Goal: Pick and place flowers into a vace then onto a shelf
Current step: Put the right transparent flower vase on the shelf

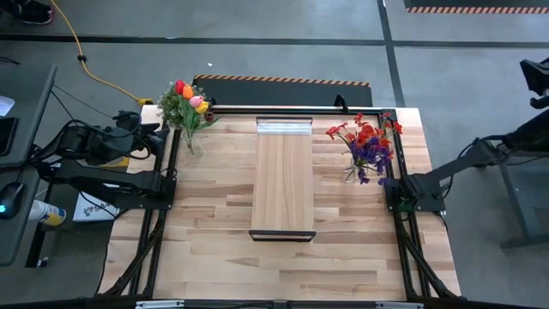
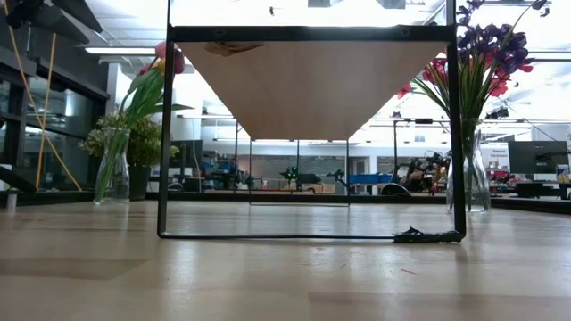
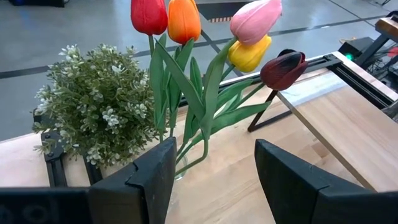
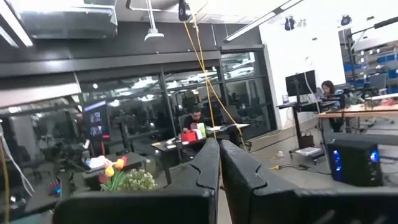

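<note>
A bunch of tulips, red, orange, pink, yellow and dark maroon, stands with its stems in a glass vase at the table's far left. My left gripper is open just short of these stems and touches nothing. A second bunch of red and purple flowers stands in a glass vase at the far right. The long wooden shelf sits mid-table on a black frame. My right gripper is shut on nothing, raised beyond the table's right edge and facing the room.
A bushy pale-green plant stands right beside the tulips. Black frame rails run along the table's left and right sides. The plank tabletop near the front edge is bare. People sit at desks in the room beyond.
</note>
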You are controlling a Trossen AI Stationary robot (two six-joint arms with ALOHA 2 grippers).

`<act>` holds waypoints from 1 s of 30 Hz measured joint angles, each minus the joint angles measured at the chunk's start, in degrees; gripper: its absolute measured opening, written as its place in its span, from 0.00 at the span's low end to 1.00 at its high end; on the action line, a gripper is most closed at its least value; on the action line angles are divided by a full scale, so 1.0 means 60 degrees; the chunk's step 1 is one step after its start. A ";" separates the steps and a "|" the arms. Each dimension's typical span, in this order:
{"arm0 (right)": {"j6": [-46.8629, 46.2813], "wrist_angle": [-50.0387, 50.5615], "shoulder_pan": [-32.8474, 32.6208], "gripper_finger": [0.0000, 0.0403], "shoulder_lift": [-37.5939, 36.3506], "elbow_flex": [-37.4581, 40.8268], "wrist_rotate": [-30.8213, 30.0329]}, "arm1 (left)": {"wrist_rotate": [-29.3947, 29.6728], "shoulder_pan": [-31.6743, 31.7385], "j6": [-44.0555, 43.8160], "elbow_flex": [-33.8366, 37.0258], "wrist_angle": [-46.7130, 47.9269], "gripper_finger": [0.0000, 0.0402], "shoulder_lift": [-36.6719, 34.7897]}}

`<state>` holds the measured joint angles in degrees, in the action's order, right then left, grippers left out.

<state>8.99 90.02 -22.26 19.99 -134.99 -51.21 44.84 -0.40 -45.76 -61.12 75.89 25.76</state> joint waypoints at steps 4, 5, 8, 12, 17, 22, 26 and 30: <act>0.0027 -0.0005 -0.0356 0.02 -0.0209 -0.0009 -0.0252 | 0.0000 0.0000 0.0002 0.0000 0.0001 0.62 0.0000; 0.0047 -0.0003 -0.0423 0.02 -0.0263 0.0003 -0.0230 | 0.0000 -0.0002 0.0000 0.0000 0.0002 0.62 0.0000; 0.0043 -0.0002 -0.0646 0.01 -0.0420 0.0006 -0.0188 | -0.0004 -0.0001 0.0000 0.0000 0.0002 0.62 0.0000; 0.0110 0.0003 -0.0937 0.01 -0.0620 0.0002 -0.0166 | -0.0004 0.0001 0.0004 0.0000 0.0002 0.62 0.0000; 0.0072 -0.0002 -0.1249 0.02 -0.0961 0.0027 -0.0097 | -0.0004 -0.0001 0.0000 0.0000 0.0002 0.62 0.0000; -0.0541 -0.0008 -0.1614 0.02 -0.1747 0.0963 0.0502 | -0.0004 0.0000 0.0002 0.0000 0.0002 0.62 0.0000; -0.1022 -0.0005 -0.1923 0.02 -0.2724 0.2620 0.0737 | -0.0004 0.0001 0.0002 0.0000 0.0002 0.62 0.0000; -0.1182 0.0002 -0.2184 0.02 -0.3185 0.3984 0.0627 | -0.0006 -0.0001 0.0000 0.0000 -0.0001 0.62 0.0000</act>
<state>1.90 90.04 -35.36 0.87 -111.09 -47.45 44.80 -0.40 -45.76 -61.12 75.88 25.76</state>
